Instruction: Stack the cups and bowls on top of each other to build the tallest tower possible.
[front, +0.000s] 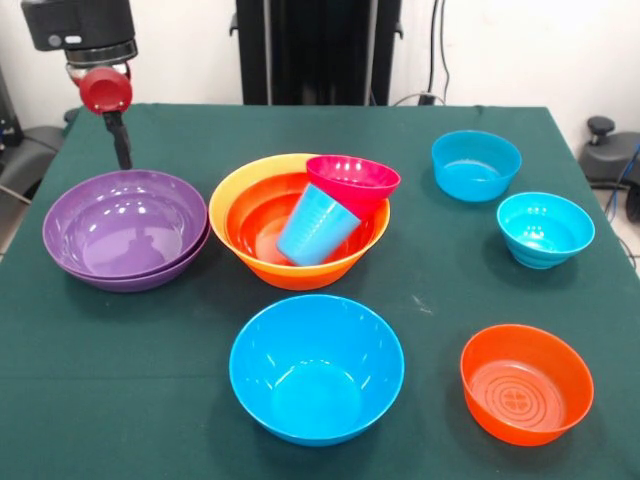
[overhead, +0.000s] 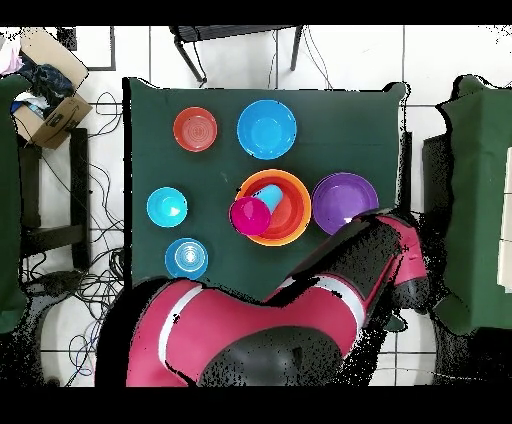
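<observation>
A large orange bowl (front: 232, 203) stands mid-table with a red-orange bowl (front: 258, 215) nested in it. A light blue cup (front: 316, 226) lies tilted inside them, and a magenta bowl (front: 353, 180) leans on the cup and the far rim. Overhead, the orange bowl (overhead: 298, 210), the cup (overhead: 268, 194) and the magenta bowl (overhead: 246, 216) show too. Two nested purple bowls (front: 125, 228) sit left of the pile. My gripper (front: 122, 148) hangs just above their far rim, holding nothing. From above, the arm hides it.
A blue bowl (front: 316, 368) sits at the front centre and a red-orange bowl (front: 526, 383) at the front right. Two cyan bowls (front: 545, 230) (front: 475, 165) stand at the right. My arm (overhead: 340, 265) covers the table's edge beside the purple bowls (overhead: 345, 198).
</observation>
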